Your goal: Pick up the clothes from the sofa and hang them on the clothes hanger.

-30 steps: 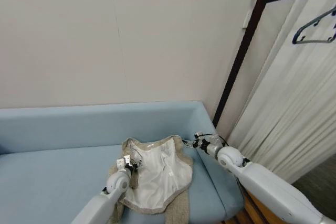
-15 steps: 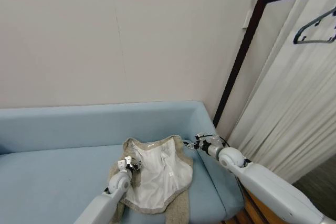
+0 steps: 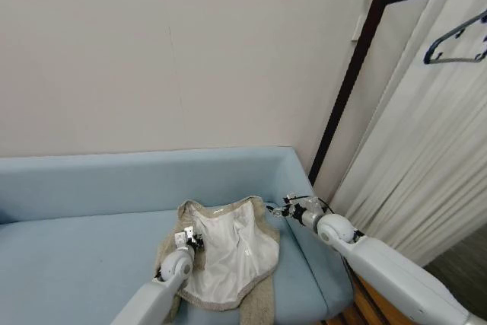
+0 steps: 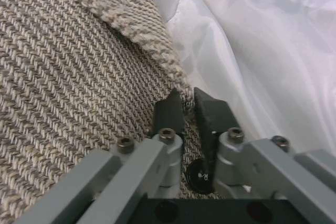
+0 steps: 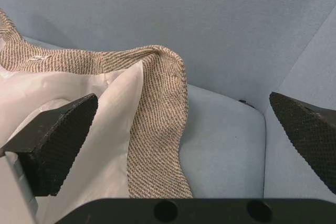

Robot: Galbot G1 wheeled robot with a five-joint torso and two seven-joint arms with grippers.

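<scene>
The tweed jacket (image 3: 232,256) lies lining-up on the blue sofa (image 3: 76,249), lower centre of the head view. The left claw (image 4: 184,106) is clenched on its woven hem. The right claw (image 5: 181,103) is spread wide by its upper right corner.

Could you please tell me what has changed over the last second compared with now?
The left gripper has crept slightly towards the white lining of the jacket; its fingers now pinch the knit edge. The right gripper has barely shifted and stays open beside the jacket's other edge. The jacket, sofa and hanger are as before.
</scene>
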